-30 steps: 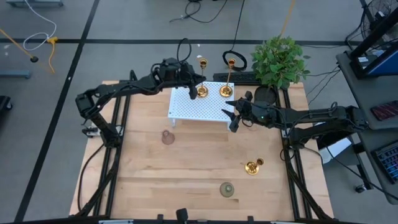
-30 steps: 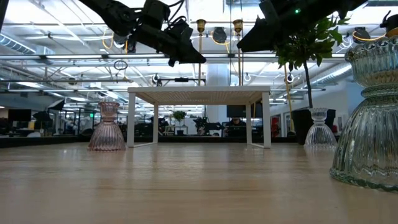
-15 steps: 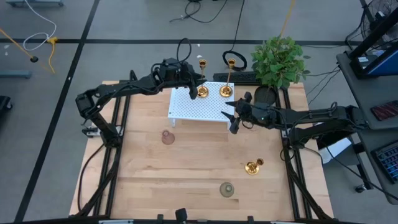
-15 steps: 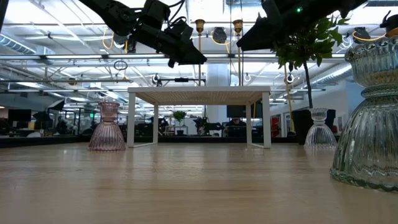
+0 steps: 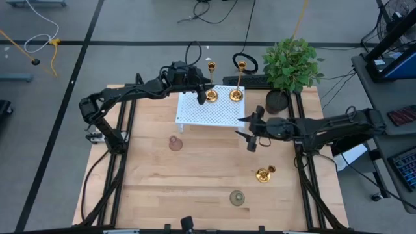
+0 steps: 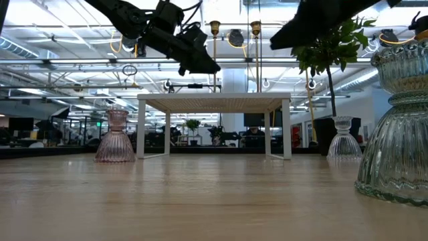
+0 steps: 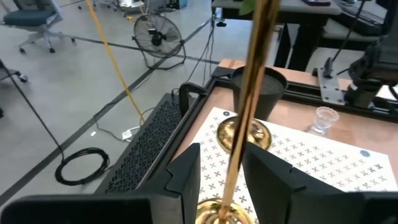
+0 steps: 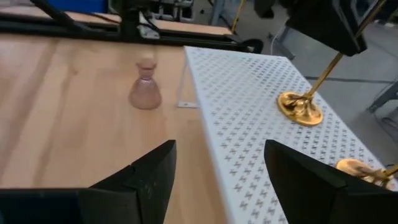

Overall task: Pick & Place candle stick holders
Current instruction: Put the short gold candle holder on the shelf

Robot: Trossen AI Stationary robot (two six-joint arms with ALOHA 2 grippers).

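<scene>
Two gold candle stick holders stand upright on their round bases on the far part of a white perforated stand (image 5: 208,112): the left one (image 5: 211,95) and the right one (image 5: 236,94). A third candle stick holder (image 5: 264,173) stands upright on the table at the near right. My left gripper (image 7: 221,155) is open. Its fingers stand on either side of the left holder's thin stem (image 7: 249,93), and a gap shows beside the stem. My right gripper (image 5: 248,134) is open and holds nothing. It hangs just off the stand's near right corner.
A pink glass holder (image 5: 175,143) stands on the table left of centre, and a glass holder (image 5: 237,197) stands near the front edge. A potted plant (image 5: 292,62) and its dark pot (image 7: 258,93) sit at the far right corner, with a small clear glass holder (image 7: 323,118) beside them.
My right gripper has drawn back from the stand's right edge toward the table's near right. The left arm and the candle stick holders stay where they were.
</scene>
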